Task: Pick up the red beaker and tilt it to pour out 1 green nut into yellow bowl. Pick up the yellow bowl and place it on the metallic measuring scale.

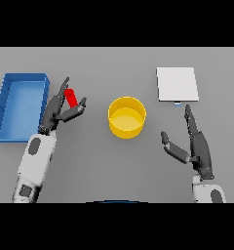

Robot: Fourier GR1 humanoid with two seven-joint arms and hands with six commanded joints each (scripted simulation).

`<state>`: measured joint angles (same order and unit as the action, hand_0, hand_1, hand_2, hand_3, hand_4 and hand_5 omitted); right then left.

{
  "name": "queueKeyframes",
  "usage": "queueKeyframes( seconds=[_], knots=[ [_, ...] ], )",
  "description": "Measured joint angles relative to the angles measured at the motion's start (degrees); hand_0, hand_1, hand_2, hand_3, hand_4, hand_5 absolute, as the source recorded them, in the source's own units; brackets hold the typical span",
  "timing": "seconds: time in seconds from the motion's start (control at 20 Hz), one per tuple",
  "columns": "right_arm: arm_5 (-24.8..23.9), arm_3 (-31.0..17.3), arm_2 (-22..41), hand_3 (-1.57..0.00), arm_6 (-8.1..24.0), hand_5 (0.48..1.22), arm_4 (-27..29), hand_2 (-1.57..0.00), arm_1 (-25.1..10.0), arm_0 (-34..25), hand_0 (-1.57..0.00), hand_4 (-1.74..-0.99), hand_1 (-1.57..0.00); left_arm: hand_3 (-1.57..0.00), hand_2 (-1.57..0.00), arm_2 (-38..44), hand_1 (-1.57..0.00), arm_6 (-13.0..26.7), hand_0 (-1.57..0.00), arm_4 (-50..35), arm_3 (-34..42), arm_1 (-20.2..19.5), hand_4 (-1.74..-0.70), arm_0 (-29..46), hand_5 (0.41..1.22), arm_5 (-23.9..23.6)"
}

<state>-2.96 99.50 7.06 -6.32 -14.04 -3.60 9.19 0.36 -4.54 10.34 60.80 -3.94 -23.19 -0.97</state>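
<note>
Red cylindrical beaker (pixel 70 97) | left hand (pixel 57 110) around | round yellow bowl (pixel 126 117) apart

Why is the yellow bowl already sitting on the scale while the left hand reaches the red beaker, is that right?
Not quite. The head view shows the yellow bowl on the table, apart from the scale. The left hand is at the red beaker.

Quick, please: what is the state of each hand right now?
Left hand: open, fingers around the red beaker, not yet closed on it.
Right hand: open, holding nothing.
</note>
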Motion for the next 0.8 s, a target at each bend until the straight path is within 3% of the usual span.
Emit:
queueKeyframes(
  seconds=[0.2,0.3,0.45,0.5,0.6,0.7,0.8],
  knots=[
    [0.6,0.4,-0.7,0.00,-0.1,0.639,1.5,0.00,-0.4,0.3,0.00,-1.268,0.00,0.00,0.00,0.8,0.00,-0.6,0.00,-0.1,-3.6,0.1,-1.30,-2.5,0.686,-0.1],
    [0.7,0.2,-0.6,0.00,1.9,0.640,1.2,0.00,-0.4,-1.0,0.00,-1.264,0.00,0.00,0.00,1.3,0.00,-2.3,0.00,-0.8,-5.0,0.4,-1.32,-3.5,0.692,0.5],
    [0.3,0.2,-0.5,0.00,1.6,0.641,0.7,0.00,-0.3,-0.6,0.00,-1.261,0.00,0.00,0.00,2.9,0.00,-4.3,0.00,-1.5,-9.3,0.4,-1.35,-6.0,0.704,0.3],
    [-0.1,-0.2,-0.4,0.00,2.0,0.642,0.3,0.00,-0.1,-1.0,0.00,-1.259,0.00,-0.03,-0.07,3.2,-0.03,-5.5,0.00,-1.8,-10.1,1.1,-1.38,-5.7,0.724,0.1],
    [0.0,-0.2,-0.6,0.00,1.1,0.644,0.5,0.00,-0.3,-0.3,0.00,-1.258,0.00,-0.29,-0.36,4.5,-0.33,-6.7,-0.29,-2.7,-11.5,2.0,-1.45,-6.8,0.783,-1.0],
    [-0.2,-0.2,-1.0,0.00,1.5,0.644,0.6,0.00,-0.5,-1.2,0.00,-1.255,0.00,-0.72,-0.73,5.3,-0.70,-5.9,-0.66,-3.5,-11.7,2.4,-1.50,-7.2,0.941,-1.7],
    [0.1,0.2,-1.1,0.00,1.0,0.645,1.0,0.00,-0.7,-0.5,0.00,-1.254,0.00,-0.93,-1.03,5.1,-1.01,-5.7,-0.99,-2.2,-12.6,1.8,-1.57,-7.6,1.042,-2.8]
  ],
)
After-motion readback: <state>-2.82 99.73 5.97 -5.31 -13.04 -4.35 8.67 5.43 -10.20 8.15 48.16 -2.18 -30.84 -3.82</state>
